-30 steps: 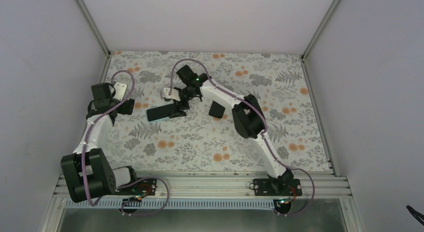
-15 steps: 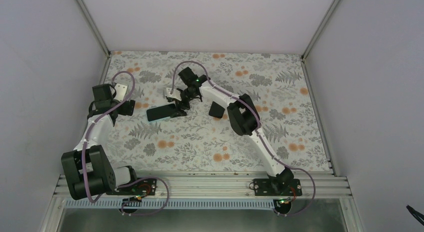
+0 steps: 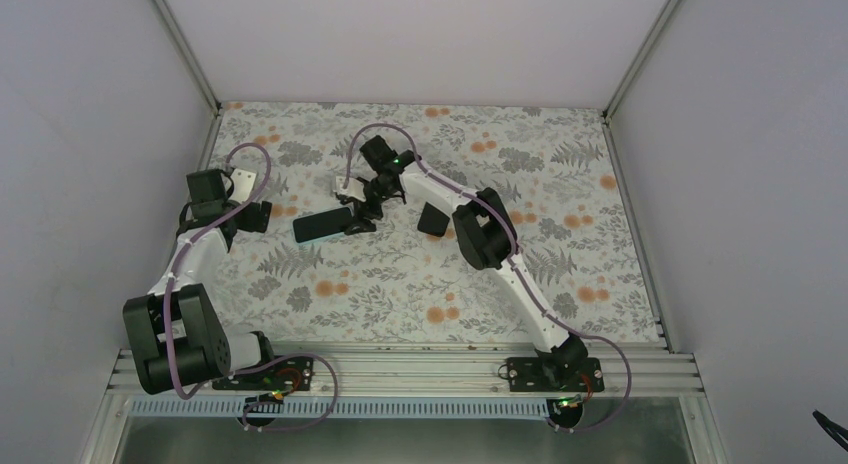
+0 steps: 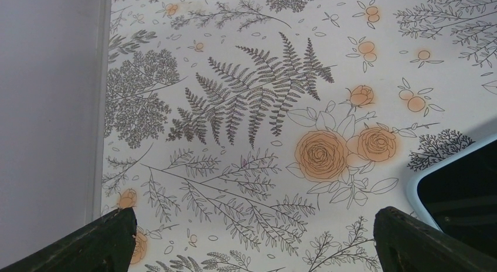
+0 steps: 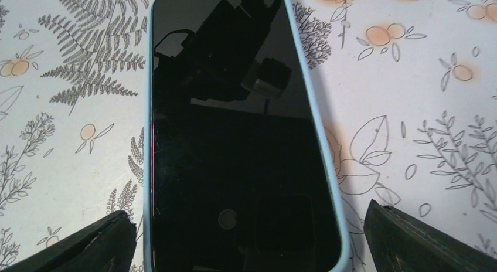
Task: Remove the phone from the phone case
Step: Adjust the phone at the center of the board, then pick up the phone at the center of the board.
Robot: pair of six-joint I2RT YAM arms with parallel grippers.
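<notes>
The phone (image 5: 234, 137) lies screen up on the floral table, still seated in its light blue case (image 5: 324, 143). In the top view it is a dark slab (image 3: 323, 225) left of centre. My right gripper (image 5: 246, 248) is open, its fingers either side of the phone's home-button end, just above it; it shows in the top view (image 3: 360, 214) at the phone's right end. My left gripper (image 4: 256, 248) is open and empty over bare table, to the left of the phone (image 3: 262, 216). One corner of the case (image 4: 463, 184) shows at the right of the left wrist view.
A small black block (image 3: 432, 220) lies on the table to the right of the phone, beside the right arm's forearm. The left wall (image 4: 47, 108) stands close to the left gripper. The floral mat (image 3: 560, 184) covers the table.
The right arm's elbow has swung a little to the left and its gripper has settled lower over the phone's end. The phone and the left arm have barely moved.
</notes>
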